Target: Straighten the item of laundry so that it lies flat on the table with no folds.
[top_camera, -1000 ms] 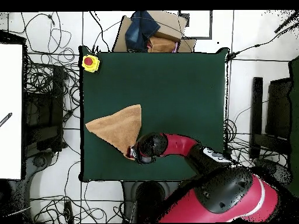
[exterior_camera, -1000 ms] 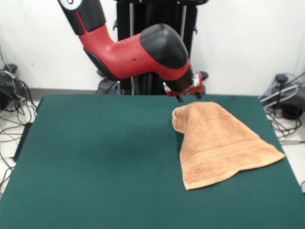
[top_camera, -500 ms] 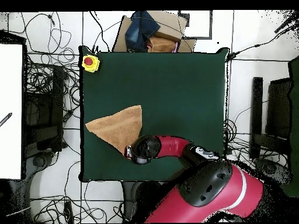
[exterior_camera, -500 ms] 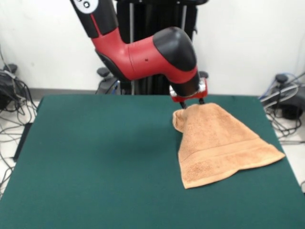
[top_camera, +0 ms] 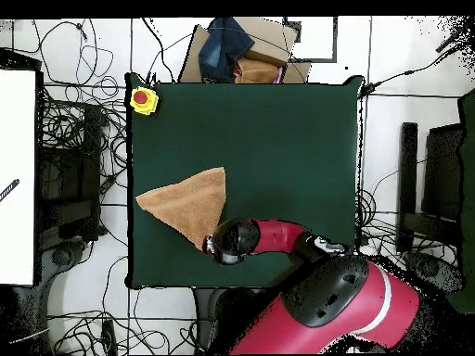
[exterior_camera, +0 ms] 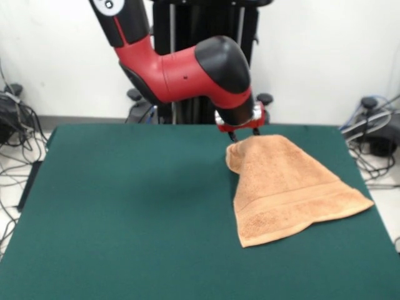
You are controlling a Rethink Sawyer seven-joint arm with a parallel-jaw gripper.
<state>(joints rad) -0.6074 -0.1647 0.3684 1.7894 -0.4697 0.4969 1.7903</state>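
The peach-orange towel point(exterior_camera: 284, 187) lies folded into a rough triangle on the right side of the green table point(exterior_camera: 125, 206). Its narrow bunched tip points toward the robot and its wide banded edge faces the camera. In the overhead view the towel point(top_camera: 188, 202) sits at the table's left. My gripper point(exterior_camera: 243, 132) hangs just above and behind the towel's narrow tip, its two dark fingers apart and holding nothing. In the overhead view the gripper point(top_camera: 212, 245) is at the towel's lower corner, mostly hidden under the wrist.
A yellow box with a red button point(top_camera: 142, 98) sits on the table's corner. A cardboard box with dark cloth point(top_camera: 237, 51) stands beyond the table's edge. Cables lie on the floor around the table.
The gripper came down over the towel's narrow tip, then shifted a little left in the front view. The towel has not changed shape.
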